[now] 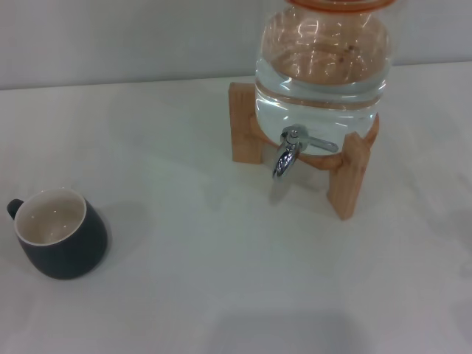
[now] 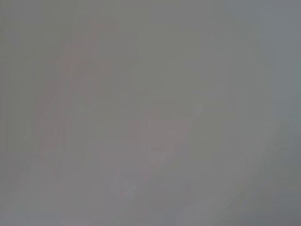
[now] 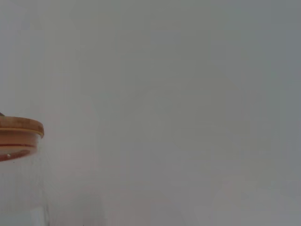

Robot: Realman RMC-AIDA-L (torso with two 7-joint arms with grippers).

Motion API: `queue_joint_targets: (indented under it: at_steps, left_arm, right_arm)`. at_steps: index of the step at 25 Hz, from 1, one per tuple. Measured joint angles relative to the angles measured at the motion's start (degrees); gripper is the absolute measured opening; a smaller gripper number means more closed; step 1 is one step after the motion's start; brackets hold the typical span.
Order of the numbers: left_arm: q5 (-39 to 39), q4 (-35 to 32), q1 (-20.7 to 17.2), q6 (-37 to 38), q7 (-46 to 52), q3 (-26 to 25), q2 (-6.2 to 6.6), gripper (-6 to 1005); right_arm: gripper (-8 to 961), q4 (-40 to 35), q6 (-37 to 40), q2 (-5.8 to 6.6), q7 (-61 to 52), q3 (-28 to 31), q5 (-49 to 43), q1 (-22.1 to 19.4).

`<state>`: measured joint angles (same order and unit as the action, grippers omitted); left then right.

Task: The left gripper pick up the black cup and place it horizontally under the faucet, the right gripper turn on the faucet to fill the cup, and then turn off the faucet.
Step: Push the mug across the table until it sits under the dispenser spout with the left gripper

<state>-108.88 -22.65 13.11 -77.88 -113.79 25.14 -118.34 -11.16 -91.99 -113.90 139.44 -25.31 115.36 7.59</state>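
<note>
The black cup (image 1: 60, 234) stands upright on the white table at the near left of the head view, its cream inside showing and its small handle pointing to the far left. The chrome faucet (image 1: 288, 150) juts from the front of a clear water jar (image 1: 322, 59) at the far right, its thin lever lying out to the right. Neither gripper shows in any view. The left wrist view is a plain grey blur. Only the jar's wooden lid (image 3: 19, 128) and the top of its clear body appear in the right wrist view.
The jar rests on a wooden stand (image 1: 346, 173) with legs reaching toward me. White tabletop (image 1: 206, 280) stretches between the cup and the stand. A pale wall rises behind the table.
</note>
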Motion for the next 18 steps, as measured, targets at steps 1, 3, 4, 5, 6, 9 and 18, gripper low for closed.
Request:
queue_joint_targets:
  at_steps: [1, 3, 4, 5, 6, 9, 18]
  left_arm:
    - [0.0, 0.0, 0.0, 0.0, 0.0, 0.0, 0.0, 876]
    - [1.37, -0.01, -0.01, -0.02, 1.99, -0.01, 0.56, 876]
    - [2.27, -0.03, 0.02, -0.03, 2.86, -0.01, 0.97, 876]
    - [3.31, -0.07, 0.06, -0.05, 4.03, -0.01, 1.45, 876]
    - [4.24, -0.12, 0.08, -0.11, 4.88, -0.01, 1.78, 875]
    - [6.42, -0.94, -0.06, -0.21, 7.01, -0.01, 2.41, 875]
    - [18.52, -7.54, -1.06, -4.09, 13.27, -0.03, 4.16, 874]
  right_arm:
    - [841, 0.0, 0.03, -0.03, 0.01, 0.0, 0.01, 0.04]
    - [841, 0.0, 0.09, -0.11, 0.04, 0.0, 0.03, 0.21]
    - [841, 0.0, 0.09, -0.12, 0.04, 0.0, 0.02, 0.23]
    - [841, 0.0, 0.1, -0.16, 0.04, 0.0, 0.03, 0.36]
    - [841, 0.0, 0.1, -0.17, 0.02, 0.0, 0.0, 0.46]
    - [841, 0.0, 0.02, -0.29, -0.01, 0.01, -0.16, 0.49]
    - [841, 0.0, -0.17, -0.53, 0.14, -0.14, -0.4, 0.14]
